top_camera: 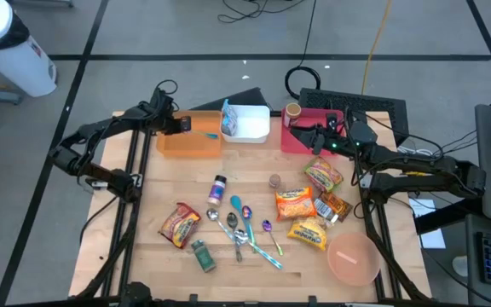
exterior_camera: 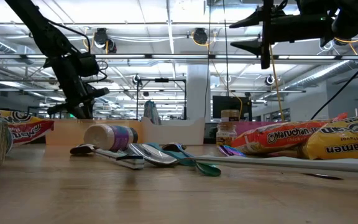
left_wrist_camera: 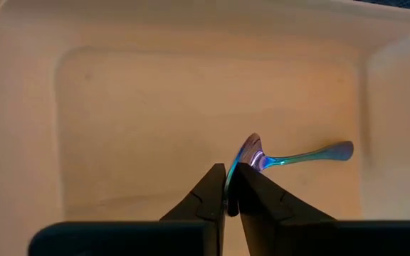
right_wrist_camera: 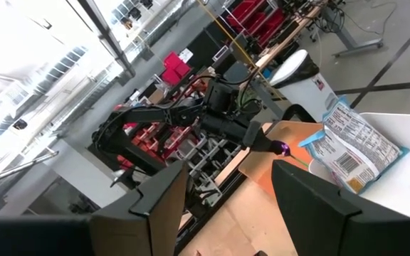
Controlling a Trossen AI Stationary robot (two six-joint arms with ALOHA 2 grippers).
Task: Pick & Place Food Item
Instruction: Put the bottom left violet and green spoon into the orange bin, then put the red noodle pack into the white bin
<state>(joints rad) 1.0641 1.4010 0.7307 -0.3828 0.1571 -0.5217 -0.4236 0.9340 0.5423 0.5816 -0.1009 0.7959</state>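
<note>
Orange bin (top_camera: 190,145): 1 spoon (left_wrist_camera: 290,155), left hand (left_wrist_camera: 230,186) clenched on it | ramen packs (top_camera: 295,203): 4 | right hand (right_wrist_camera: 226,185) released
</note>
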